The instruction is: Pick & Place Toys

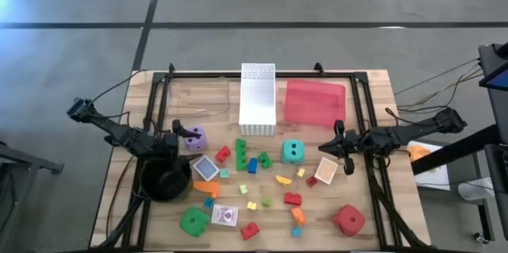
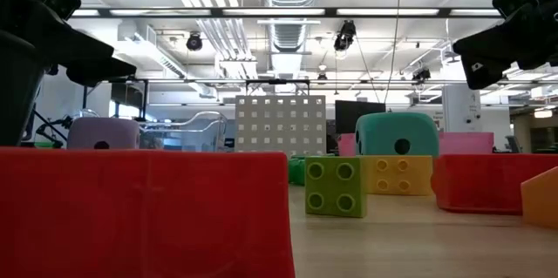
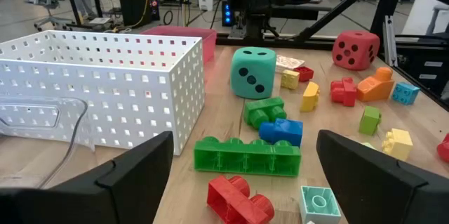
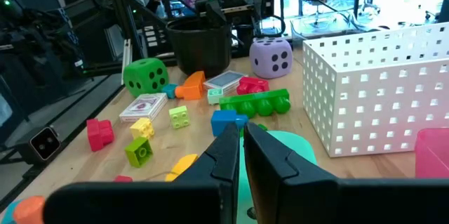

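Standing at the middle of the counter's (image 1: pixel 119 182) far edge, the white basket (image 1: pixel 258 99) serves as landmark, with the red tray (image 1: pixel 314 102) just beside it on the right arm's side. The toys lie scattered on the near side of the basket. Nearest its front are a long green brick (image 1: pixel 240 154) and a red brick (image 1: pixel 223 155), with a blue brick (image 1: pixel 253 165) beside them. The teal die (image 1: pixel 293 151) sits in front of the basket's tray-side corner. The purple die (image 1: pixel 194 137) sits off the basket's other front corner, toward the left arm, close to the black pot (image 1: pixel 164 180). Farther from the basket, near the counter's front edge, are the green die (image 1: pixel 194 221) and a card pack (image 1: pixel 225 216) beside it, and the red die (image 1: pixel 348 220) on the right arm's side. A second card pack (image 1: pixel 205 167) lies in front of the purple die, and a third (image 1: pixel 326 170) lies in front of the tray. Small yellow, orange and green bricks fill the space between.

The left gripper (image 1: pixel 181 136) hovers beside the purple die, over the pot's edge, its fingers (image 3: pixel 133 175) spread wide and holding nothing. The right gripper (image 1: pixel 331 147) hovers in front of the tray, near the teal die, its fingers (image 4: pixel 224 150) pressed together and empty
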You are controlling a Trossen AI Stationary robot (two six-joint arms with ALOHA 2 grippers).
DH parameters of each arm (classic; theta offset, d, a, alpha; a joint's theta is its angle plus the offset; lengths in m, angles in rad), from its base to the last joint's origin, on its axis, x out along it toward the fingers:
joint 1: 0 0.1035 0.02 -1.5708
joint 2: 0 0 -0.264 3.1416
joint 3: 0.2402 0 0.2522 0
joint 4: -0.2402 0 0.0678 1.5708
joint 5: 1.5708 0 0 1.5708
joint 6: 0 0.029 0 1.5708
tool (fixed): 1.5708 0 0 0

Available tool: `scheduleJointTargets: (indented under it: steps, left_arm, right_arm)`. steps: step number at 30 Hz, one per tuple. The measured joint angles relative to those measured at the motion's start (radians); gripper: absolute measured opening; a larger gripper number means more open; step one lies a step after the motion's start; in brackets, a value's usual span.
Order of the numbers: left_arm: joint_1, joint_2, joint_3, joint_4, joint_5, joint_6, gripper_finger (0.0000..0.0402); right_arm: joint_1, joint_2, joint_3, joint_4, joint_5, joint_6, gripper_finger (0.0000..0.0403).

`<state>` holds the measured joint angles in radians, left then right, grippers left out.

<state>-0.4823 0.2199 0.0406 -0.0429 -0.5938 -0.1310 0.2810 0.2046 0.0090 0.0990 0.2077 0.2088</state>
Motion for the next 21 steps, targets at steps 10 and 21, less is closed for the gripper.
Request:
scheduleJointTargets:
  steps: [10,21]
  left_arm:
    - [0.0,0.0,0.0,0.0,0.0,0.0,0.0349]
    - [0.0,0.0,0.0,0.0,0.0,0.0,0.0349]
  right_arm:
    - [0.0,0.0,0.0,0.0,0.0,0.0,0.0021]
    - [0.0,0.0,0.0,0.011,0.001,-0.002,0.0021]
